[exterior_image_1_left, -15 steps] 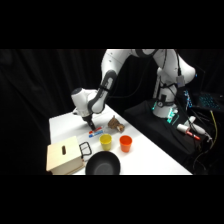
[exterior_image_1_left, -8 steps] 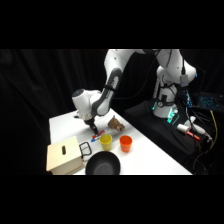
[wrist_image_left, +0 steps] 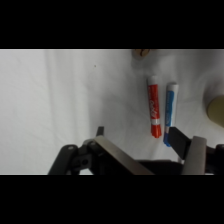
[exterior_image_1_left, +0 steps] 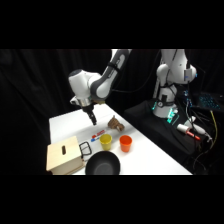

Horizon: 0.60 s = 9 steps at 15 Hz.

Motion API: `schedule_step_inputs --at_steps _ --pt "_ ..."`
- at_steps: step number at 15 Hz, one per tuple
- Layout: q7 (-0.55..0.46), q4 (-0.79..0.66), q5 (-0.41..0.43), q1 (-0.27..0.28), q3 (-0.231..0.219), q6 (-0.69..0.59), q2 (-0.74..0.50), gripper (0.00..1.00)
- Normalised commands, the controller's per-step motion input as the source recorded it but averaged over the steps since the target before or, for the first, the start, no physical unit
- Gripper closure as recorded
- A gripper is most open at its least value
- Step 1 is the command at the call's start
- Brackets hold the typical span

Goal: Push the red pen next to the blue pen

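At the bottom of the side view sits a round black pan [exterior_image_1_left: 102, 164], with a pale wooden box [exterior_image_1_left: 64, 157] to its left on the white table [exterior_image_1_left: 150, 160]. Just behind them stand a yellow cup [exterior_image_1_left: 106, 141] and an orange cup [exterior_image_1_left: 125, 143]. Farther back, near the frame's centre, lie the two pens, and a small brown object [exterior_image_1_left: 116, 124] sits beyond them.

In the wrist view the thin red pen [wrist_image_left: 154, 105] and the thin blue pen [wrist_image_left: 171, 111] lie side by side in the right half of the frame, parallel, the red one to the left, with only a narrow strip of table between them. Judged from this, the pushing looks essentially done; little seems left beyond clearing away.

The tool [exterior_image_1_left: 93, 120] hangs above the table, up and left of the pens, touching neither. Its fingers are spread.
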Motion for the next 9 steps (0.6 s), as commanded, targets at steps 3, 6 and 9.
schedule_step_inputs --at_steps 3,6,9 --pt "0.18 -0.34 -0.114 0.097 -0.032 -0.28 -0.66 0.0" --pt "0.16 -0.21 -0.098 0.071 -0.004 -0.22 -0.5 0.0" --pt "0.1 -0.13 -0.018 0.036 0.023 -0.14 -0.33 0.0"
